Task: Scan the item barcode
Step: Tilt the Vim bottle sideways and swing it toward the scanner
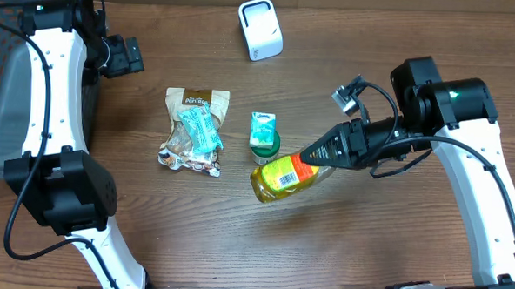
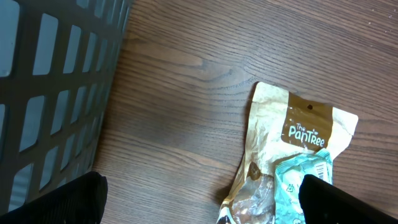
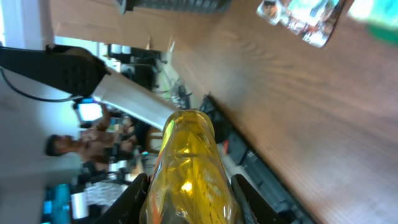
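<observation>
The right gripper (image 1: 320,156) has its jaws partway shut on the neck of the yellow bottle (image 1: 282,176), holding it label-up above the tabletop (image 1: 366,245), likely to present it to the white scanner (image 1: 261,29); the left gripper (image 1: 126,56) has its jaws wide apart and empty.

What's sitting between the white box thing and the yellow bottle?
A small teal-and-green pack sits between the white scanner and the yellow bottle. The overhead view shows it best.

Grips a yellow plastic bottle with a red-and-yellow label (image 1: 284,175) in the right jaws, sideways over the brown wooden bench (image 1: 340,244). Just beside it, a small green round container (image 1: 264,150); left, a tan snack pouch (image 1: 196,98); far back, a white boxy scanner (image 1: 260,29).
</observation>
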